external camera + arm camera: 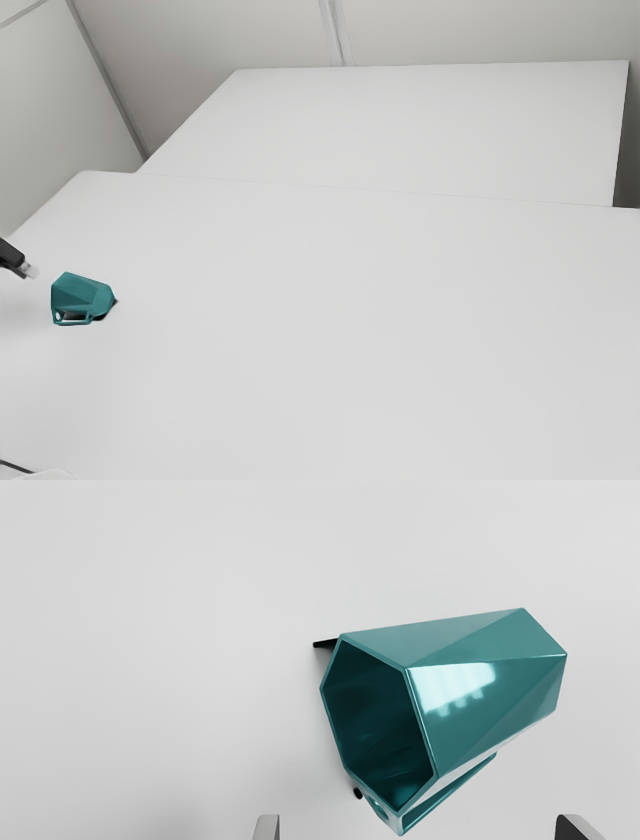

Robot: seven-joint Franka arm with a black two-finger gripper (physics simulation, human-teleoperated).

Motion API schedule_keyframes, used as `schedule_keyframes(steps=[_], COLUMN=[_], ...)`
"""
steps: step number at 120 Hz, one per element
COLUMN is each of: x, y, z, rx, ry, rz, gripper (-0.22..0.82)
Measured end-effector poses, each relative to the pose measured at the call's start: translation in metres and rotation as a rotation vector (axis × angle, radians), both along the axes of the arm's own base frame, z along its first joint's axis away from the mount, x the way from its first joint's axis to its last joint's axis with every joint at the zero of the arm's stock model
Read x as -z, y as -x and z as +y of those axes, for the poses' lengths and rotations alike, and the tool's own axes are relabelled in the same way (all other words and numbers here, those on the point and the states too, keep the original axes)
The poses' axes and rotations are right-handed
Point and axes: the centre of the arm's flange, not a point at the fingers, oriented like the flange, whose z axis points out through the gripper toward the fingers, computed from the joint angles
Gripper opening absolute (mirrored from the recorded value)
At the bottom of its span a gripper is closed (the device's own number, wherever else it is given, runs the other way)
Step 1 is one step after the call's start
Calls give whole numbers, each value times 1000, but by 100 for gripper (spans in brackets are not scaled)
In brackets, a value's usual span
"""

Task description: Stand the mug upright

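My pincer hangs near the exterior view's left edge, beside the teal mug and apart from it. The mug lies on its side on the white worktop, toward the exterior view's left. In my wrist view, the pincer stands open, its two fingertips well apart. I look into the mug's dark, angular mouth; its handle is on the side toward my fingertips. Light gleams on one flat facet.
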Motion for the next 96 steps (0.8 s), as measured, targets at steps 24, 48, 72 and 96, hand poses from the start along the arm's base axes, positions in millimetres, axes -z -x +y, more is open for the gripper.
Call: schedule_keyframes(steps=[24,48,72,96], x=[11,18,24,32], y=[10,20,28,31], z=[4,5,4,0], rx=[-3,-9,-22,-33], ry=[89,163,225,285], rz=[-55,-87,-92,-93], gripper=[60,60,60,60])
